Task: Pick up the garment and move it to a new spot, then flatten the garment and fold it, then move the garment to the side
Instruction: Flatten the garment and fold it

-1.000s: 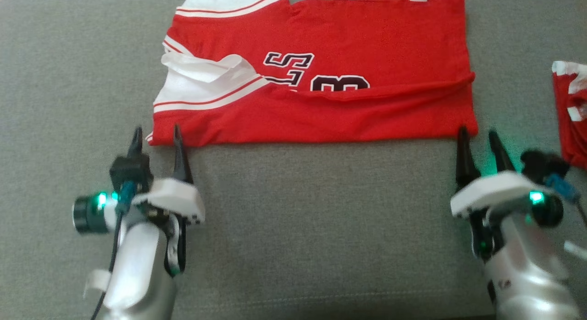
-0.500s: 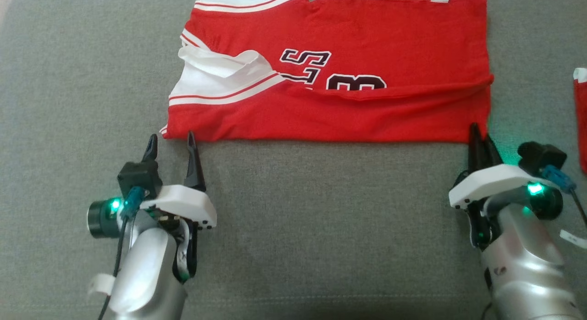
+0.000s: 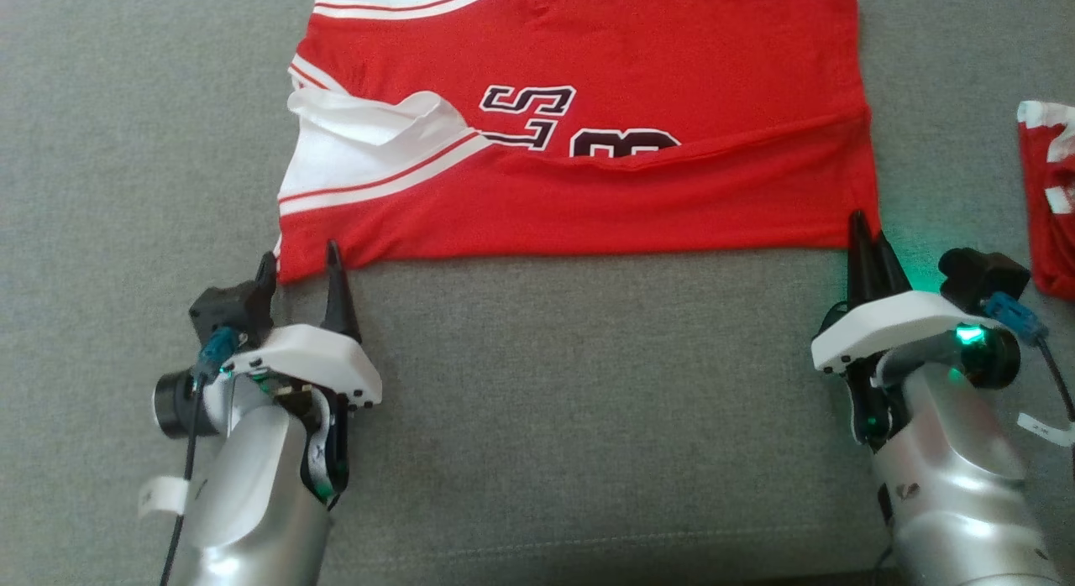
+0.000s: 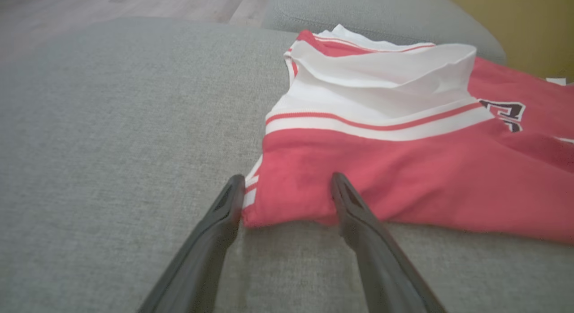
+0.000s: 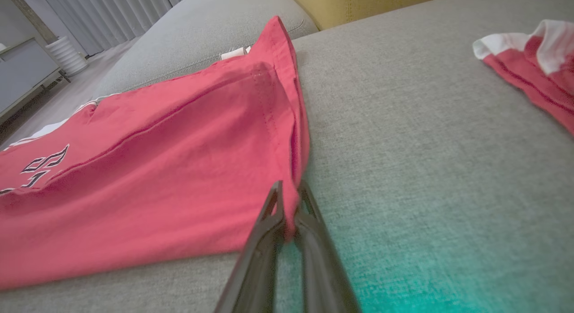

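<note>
The garment (image 3: pixel 638 191) is a red jersey with white trim and dark lettering, lying folded lengthwise on the grey cushion (image 3: pixel 546 401). My left gripper (image 3: pixel 301 261) is open, its two fingers either side of the garment's (image 4: pixel 381 178) near left corner, which lies between them in the left wrist view (image 4: pixel 284 189). My right gripper (image 3: pixel 865 233) is shut on the near right corner; the right wrist view shows the red hem (image 5: pixel 293 169) pinched between the fingertips (image 5: pixel 289 192).
A second red and white piece of clothing (image 3: pixel 1050 200) lies at the right edge of the cushion, also seen in the right wrist view (image 5: pixel 533 66). Bare grey cushion stretches in front of the jersey. Wooden floor (image 4: pixel 134 3) lies beyond the cushion's far left.
My right gripper has shut on the garment's near right corner. My left gripper has come down a little around the near left corner, still open. The camera has shifted a little.
</note>
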Available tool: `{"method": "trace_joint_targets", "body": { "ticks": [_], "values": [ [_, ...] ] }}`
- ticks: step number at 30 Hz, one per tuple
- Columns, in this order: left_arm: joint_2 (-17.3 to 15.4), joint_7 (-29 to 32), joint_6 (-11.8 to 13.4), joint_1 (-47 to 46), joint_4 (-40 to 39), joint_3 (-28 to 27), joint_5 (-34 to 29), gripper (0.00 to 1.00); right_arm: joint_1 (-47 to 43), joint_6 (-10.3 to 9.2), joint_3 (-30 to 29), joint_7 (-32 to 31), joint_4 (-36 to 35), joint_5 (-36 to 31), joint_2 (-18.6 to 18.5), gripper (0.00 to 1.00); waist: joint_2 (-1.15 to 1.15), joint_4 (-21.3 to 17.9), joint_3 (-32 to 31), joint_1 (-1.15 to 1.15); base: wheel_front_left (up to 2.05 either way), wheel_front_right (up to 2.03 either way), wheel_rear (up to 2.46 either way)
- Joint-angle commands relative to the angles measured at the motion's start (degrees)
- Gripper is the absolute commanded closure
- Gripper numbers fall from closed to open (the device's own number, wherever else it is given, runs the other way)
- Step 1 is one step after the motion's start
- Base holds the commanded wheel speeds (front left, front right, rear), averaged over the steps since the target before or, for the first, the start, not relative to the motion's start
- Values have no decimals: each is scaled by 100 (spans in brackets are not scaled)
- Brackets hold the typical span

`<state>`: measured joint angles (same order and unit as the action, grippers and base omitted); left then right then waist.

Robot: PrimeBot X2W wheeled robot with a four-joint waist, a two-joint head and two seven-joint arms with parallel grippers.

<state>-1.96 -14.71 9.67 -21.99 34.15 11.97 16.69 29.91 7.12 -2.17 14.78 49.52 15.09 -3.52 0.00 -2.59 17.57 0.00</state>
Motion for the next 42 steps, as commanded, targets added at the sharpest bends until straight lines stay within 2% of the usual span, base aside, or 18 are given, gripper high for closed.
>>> {"method": "trace_joint_targets", "body": {
  "ticks": [1, 4, 5, 6, 7, 15, 25, 26, 27, 34, 37, 42],
  "values": [
    [-92, -29, 49, -222, -41, -187, 1, 0, 9, 36, 117, 21, -177, 41, 26, 100, 0, -28, 4, 0, 0, 0, 0],
    [-92, -29, -26, -241, 244, -89, 104, 0, -8, 36, 172, 21, -218, 83, 31, 100, 0, -60, -35, 0, 0, 0, 0],
    [-92, -29, -53, -234, 341, -55, 157, 41, -19, 36, 187, 21, -226, 95, 32, 100, 0, -66, -64, 0, 0, 0, 0],
    [-92, -29, -74, -229, 412, -19, 175, 76, -33, 36, 198, 21, -230, 106, 33, 100, 0, -69, -96, 0, 0, 0, 0],
    [-92, -29, -102, -217, 460, 11, 186, 100, -50, 36, 205, 21, -234, 116, 33, 100, 0, -69, -132, 0, 0, 0, 0],
    [-92, -29, -181, 158, 506, -134, 278, 100, -336, 36, 130, 21, -177, 171, 8, 100, 0, -14, -680, 0, 0, 0, 0],
    [-92, -29, -358, 1304, 220, -109, 12, 100, -1220, 36, 80, 22, -4, 357, -1, 100, 0, 171, -1418, 0, 0, 0, 0],
    [-92, -29, -361, 1363, 185, -93, 21, 63, -1261, 36, 73, 22, 36, 385, -10, 76, 0, 185, -1426, 0, 0, 0, 0],
    [-92, -29, -354, 1397, 146, -74, 12, 0, -1278, 36, 58, 22, 58, 405, -31, 0, 0, 199, -1420, 0, 0, 0, 0],
    [-121, -29, -403, 932, -251, 39, -409, 0, -898, 36, 41, 21, -159, 275, -248, 0, 0, 231, -1111, 0, 0, 0, 0],
    [-279, -29, -558, 266, -208, 132, -644, 0, -431, 36, 163, -103, -228, 191, -392, 0, 0, 210, -871, 0, 0, 0, 0],
    [-530, 218, -917, -1187, 297, 363, -910, 0, 474, 36, 493, -614, -112, 39, -627, 0, 0, 137, -417, 0, 0, 0, 0]
  ]
}}
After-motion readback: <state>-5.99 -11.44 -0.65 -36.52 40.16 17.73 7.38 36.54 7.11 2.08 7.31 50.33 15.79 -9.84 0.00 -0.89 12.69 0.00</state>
